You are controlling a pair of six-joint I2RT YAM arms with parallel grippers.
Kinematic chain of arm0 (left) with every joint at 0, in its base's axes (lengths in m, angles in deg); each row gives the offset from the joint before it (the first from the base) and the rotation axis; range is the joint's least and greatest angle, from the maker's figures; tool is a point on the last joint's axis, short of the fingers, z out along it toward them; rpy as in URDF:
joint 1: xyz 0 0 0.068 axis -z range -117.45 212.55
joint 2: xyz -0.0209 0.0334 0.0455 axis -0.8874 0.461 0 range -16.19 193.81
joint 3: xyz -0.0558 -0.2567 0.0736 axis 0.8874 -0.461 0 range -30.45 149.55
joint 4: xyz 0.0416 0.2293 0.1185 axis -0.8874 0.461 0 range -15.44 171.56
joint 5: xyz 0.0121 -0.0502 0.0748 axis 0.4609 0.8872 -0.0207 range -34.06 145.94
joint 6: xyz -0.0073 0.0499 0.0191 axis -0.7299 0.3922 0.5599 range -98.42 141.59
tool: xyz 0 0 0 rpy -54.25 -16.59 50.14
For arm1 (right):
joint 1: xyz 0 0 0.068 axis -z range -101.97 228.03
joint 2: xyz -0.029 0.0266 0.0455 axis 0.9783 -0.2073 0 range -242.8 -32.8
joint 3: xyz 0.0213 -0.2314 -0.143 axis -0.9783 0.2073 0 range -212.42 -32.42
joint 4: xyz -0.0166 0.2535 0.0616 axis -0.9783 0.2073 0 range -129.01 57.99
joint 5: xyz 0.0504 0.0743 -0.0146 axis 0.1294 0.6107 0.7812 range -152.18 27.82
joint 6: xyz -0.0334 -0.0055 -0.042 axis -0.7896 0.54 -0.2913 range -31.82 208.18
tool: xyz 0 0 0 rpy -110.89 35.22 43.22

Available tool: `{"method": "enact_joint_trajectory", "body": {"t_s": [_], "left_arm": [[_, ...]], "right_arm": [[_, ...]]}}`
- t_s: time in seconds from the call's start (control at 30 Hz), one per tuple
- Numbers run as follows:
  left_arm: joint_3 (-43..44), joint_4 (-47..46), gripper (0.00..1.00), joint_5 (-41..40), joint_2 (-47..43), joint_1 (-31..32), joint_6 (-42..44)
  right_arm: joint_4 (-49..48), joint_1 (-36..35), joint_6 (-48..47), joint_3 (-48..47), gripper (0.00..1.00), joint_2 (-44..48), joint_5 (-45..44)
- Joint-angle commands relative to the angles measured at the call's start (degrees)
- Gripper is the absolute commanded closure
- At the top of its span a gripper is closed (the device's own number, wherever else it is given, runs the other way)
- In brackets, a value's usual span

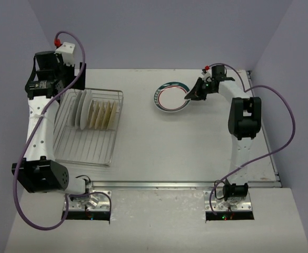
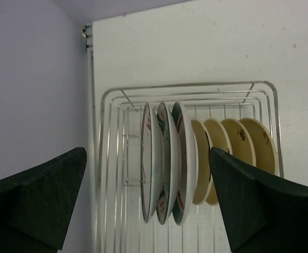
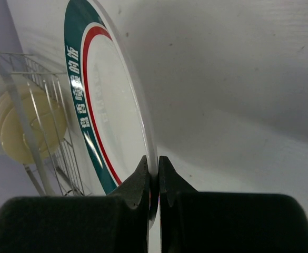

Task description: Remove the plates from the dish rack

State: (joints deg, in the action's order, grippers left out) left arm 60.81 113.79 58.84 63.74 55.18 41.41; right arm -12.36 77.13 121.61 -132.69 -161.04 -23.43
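Right wrist view shows the right end effector clamped on the rim of a teal-rimmed plate over the worktop; the plate's upper edge runs out of frame. Left wrist view shows the left end effector spread wide and empty, facing the dish rack. Seven plates stand on edge there, the rightmost partly hidden behind a finger.

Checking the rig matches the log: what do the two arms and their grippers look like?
The left arm and right arm have white curved links and black joint housings, bolted to silver base plates. A purple cable trails along each. The left gripper and right gripper have black, matte, wedge-shaped fingers.
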Motion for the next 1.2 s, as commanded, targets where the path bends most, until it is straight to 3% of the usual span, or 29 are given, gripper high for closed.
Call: {"method": "enact_joint_trajectory", "body": {"t_s": [0.0, 0.5, 0.6, 0.73, 0.83, 0.97, 1.03, 1.17], "left_arm": [[-2.3, 1.3, 0.0, 10.3, -1.1, -3.3, -7.4], [-6.1, 2.2, 0.0, 14.4, -2.0, -8.1, -9.9], [-7.0, 2.9, 0.0, 15.9, -2.1, -9.4, -9.9], [-7.8, 4.1, 0.05, 18.1, -2.2, -10.4, -9.2], [-8.0, 4.9, 0.17, 18.7, -2.2, -10.5, -8.1], [-9.0, 5.6, 0.53, 16.5, -2.3, -10.5, -6.9], [-9.9, 5.1, 0.66, 15.3, -2.5, -11.0, -6.6], [-11.2, 3.7, 0.7, 14.8, -2.4, -12.2, -6.4]], "right_arm": [[-6.6, -0.4, 2.8, -5.7, 1.0, -4.5, 0.4], [-9.0, -3.3, 5.8, -19.0, 1.0, -18.8, -5.5], [-9.3, -3.2, 5.9, -20.1, 0.9, -19.9, -6.2], [-9.3, -3.3, 5.6, -20.6, 0.56, -20.5, -6.6], [-9.1, -3.3, 5.1, -20.0, 0.46, -19.5, -7.1], [-8.0, -3.3, 3.9, -18.8, 0.3, -16.1, -8.2], [-7.4, -3.3, 3.2, -18.1, 0.29, -14.2, -8.8], [-6.3, -3.3, 1.9, -16.7, 0.24, -9.9, -9.2]]}}
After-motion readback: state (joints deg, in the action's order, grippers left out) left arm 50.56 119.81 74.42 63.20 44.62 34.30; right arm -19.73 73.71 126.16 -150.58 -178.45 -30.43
